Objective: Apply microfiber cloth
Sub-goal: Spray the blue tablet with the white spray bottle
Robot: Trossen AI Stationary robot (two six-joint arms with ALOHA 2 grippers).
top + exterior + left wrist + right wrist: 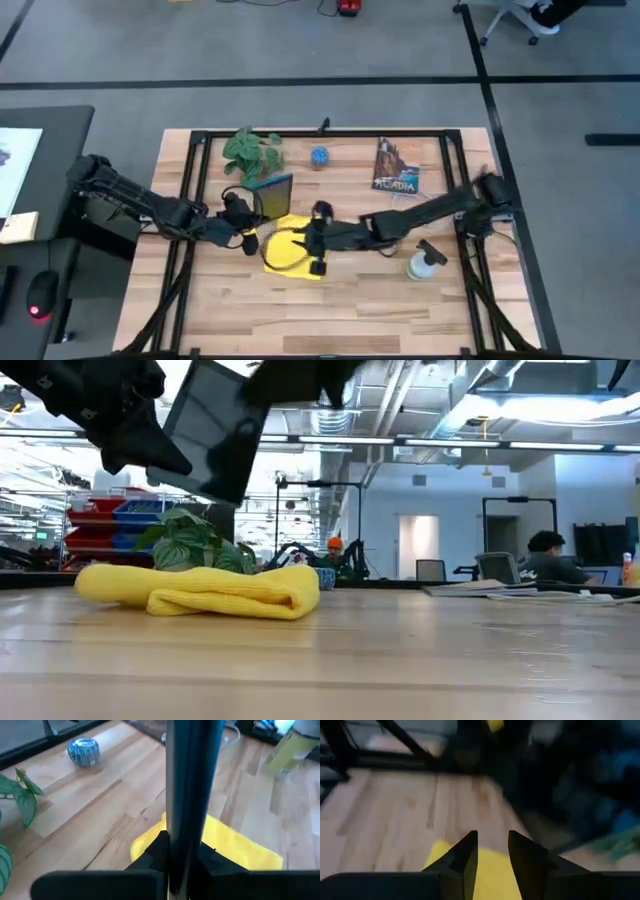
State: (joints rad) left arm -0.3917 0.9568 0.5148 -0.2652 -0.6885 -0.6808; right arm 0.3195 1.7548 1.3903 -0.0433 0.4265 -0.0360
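Holding tablet (212,430) aloft, left tool (243,240); high, low and left wrist views.

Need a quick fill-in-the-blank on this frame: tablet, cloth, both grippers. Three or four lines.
1. The left gripper holds the ___ above the table.
2. The cloth lying on the table is ___ in colour.
3. The right gripper hovers over the cloth with fingers ___.
4. The small blue ball lies beside the ___.

Missing: tablet; yellow; open; plant

A grey floor (300,50) crossed by dark lines is seen around the wooden table (330,310), while ceiling lights (560,405), red and blue bins (105,520) and a seated person (548,555) are shown beyond.
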